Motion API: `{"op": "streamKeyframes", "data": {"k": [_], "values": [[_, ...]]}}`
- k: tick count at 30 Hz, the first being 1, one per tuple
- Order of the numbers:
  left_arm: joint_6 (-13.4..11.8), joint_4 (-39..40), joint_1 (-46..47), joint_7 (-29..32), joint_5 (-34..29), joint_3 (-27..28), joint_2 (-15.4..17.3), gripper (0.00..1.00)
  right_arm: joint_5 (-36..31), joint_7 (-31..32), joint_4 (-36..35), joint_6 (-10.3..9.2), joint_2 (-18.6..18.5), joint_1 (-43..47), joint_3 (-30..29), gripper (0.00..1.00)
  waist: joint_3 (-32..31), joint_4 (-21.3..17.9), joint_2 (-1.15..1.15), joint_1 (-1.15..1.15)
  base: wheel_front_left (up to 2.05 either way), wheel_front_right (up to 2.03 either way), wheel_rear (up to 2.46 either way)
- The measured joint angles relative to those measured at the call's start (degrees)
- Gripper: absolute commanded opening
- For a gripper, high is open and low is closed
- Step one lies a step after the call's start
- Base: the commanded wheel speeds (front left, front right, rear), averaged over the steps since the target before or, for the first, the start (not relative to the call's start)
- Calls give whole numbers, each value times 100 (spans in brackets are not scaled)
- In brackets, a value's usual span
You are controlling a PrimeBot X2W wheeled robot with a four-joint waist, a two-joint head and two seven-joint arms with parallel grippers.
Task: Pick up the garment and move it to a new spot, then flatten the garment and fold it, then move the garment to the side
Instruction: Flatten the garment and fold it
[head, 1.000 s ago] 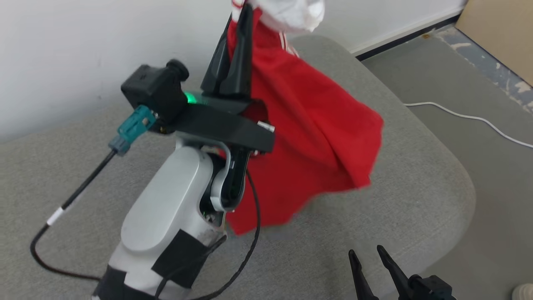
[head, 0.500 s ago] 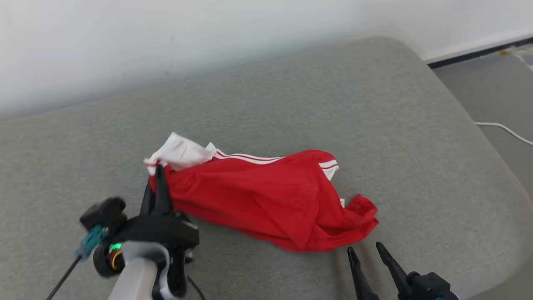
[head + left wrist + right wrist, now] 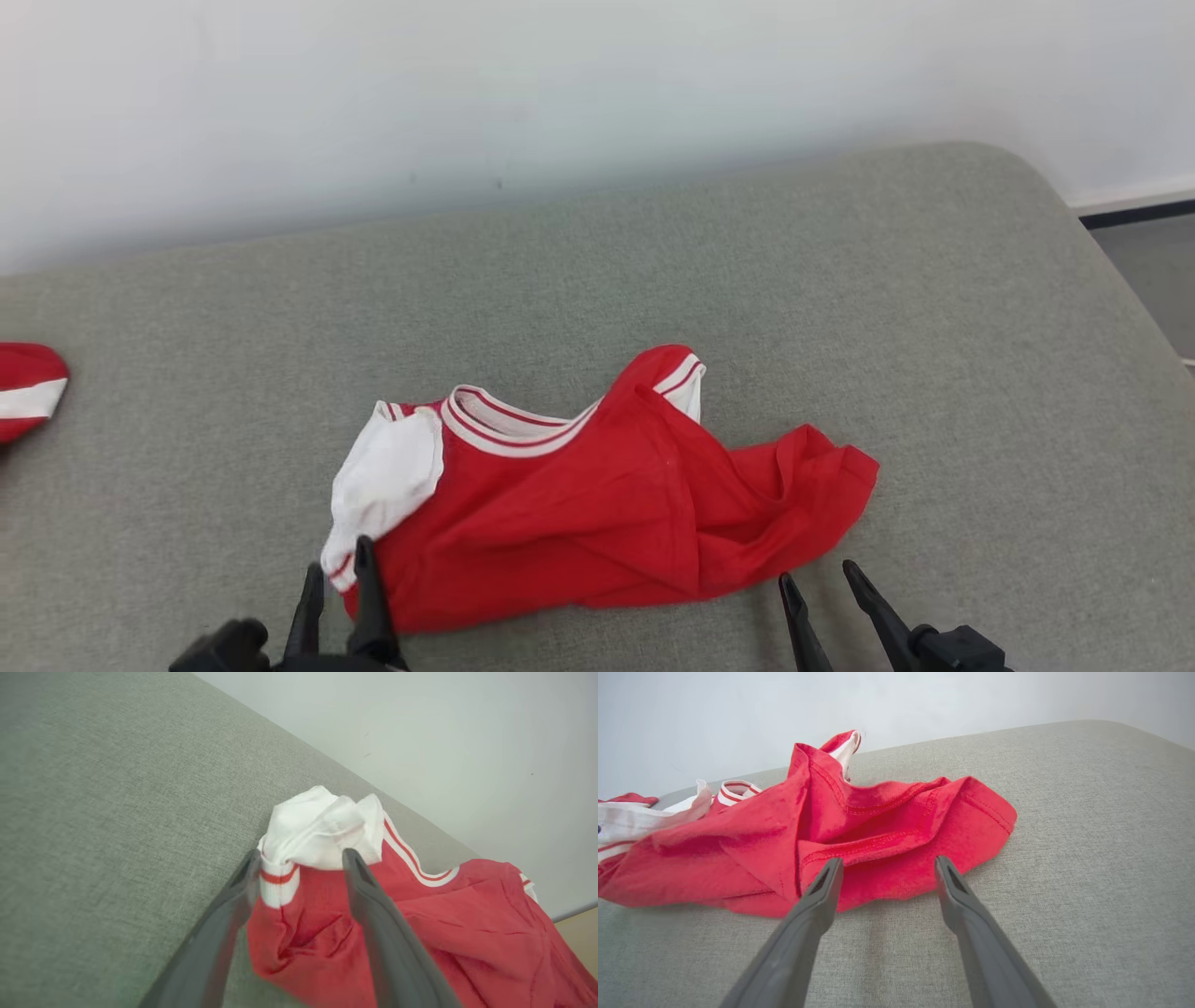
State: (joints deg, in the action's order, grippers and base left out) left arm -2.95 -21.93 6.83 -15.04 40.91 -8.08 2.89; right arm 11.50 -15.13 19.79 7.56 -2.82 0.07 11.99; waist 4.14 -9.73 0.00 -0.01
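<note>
While the garment (image 3: 579, 504) lies crumpled on the grey cushion (image 3: 887, 299), both grippers sit low at its near edge; it is a red shirt with a white sleeve (image 3: 387, 476) bunched at its left end and a striped collar (image 3: 509, 434) facing the pale wall (image 3: 560, 93); its right end spreads into loose red folds. The left gripper (image 3: 338, 579) points at the sleeve's cuff, fingers parted and released; in the left wrist view the left gripper (image 3: 302, 858) has the sleeve (image 3: 322, 830) lying slack between its tips, one finger just touching the cuff's striped edge, and red cloth (image 3: 317, 905) sagging below. The right gripper (image 3: 819, 574) stands spread wide with nothing between its fingers; in the right wrist view the right gripper (image 3: 888, 861) has its tips just short of the garment's (image 3: 761, 844) folded hem (image 3: 971, 812), bare cushion beneath them. A second red-and-white cloth (image 3: 23, 392) lies at the cushion's far left, well apart from the shirt.
</note>
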Motion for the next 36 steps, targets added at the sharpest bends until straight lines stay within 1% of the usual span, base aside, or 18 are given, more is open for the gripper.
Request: {"op": "streamKeyframes", "data": {"k": [4,9,13,14,15,18,22,26,29,31,36], "values": [[11,37,-319,0,-40,70,-4,100,1,0,13,0,0,32,21,100,-143,83,0,0,0,0,0],[3,257,-617,0,-400,485,-1,100,5,0,19,0,-1,95,12,100,-274,130,0,0,0,0,0],[154,619,-701,0,-788,719,-1,100,8,0,10,0,-1,110,-14,100,-327,150,0,0,0,0,0],[154,619,-701,0,-788,719,-1,100,8,0,10,0,-1,110,-14,100,-327,150,0,0,0,0,0],[287,871,-704,-1,-1141,762,1,100,9,0,4,0,-1,110,-20,100,-342,161,0,0,0,0,0],[454,1395,-716,-1,-1649,840,-1,100,9,0,-14,0,0,111,-33,100,-355,181,0,0,0,0,0],[706,2068,-893,-1,-2136,883,0,100,5,0,-33,0,0,108,-94,100,-362,195,0,0,0,0,0],[858,2394,-1192,-1,-2531,947,-3,100,-2,0,-32,0,-1,106,-132,100,-376,183,0,0,0,0,0],[912,2404,-1454,-1,-2736,1056,-1,100,-3,0,-35,0,-1,108,-145,100,-391,163,0,1,0,0,0],[951,2346,-1603,-1,-2755,1111,1,100,-5,0,-37,0,-1,108,-137,100,-397,140,0,0,0,0,0],[1009,2019,-1657,0,-2956,1051,32,100,-3,0,-36,0,-1,108,-120,100,-393,13,0,0,0,0,0]]}}
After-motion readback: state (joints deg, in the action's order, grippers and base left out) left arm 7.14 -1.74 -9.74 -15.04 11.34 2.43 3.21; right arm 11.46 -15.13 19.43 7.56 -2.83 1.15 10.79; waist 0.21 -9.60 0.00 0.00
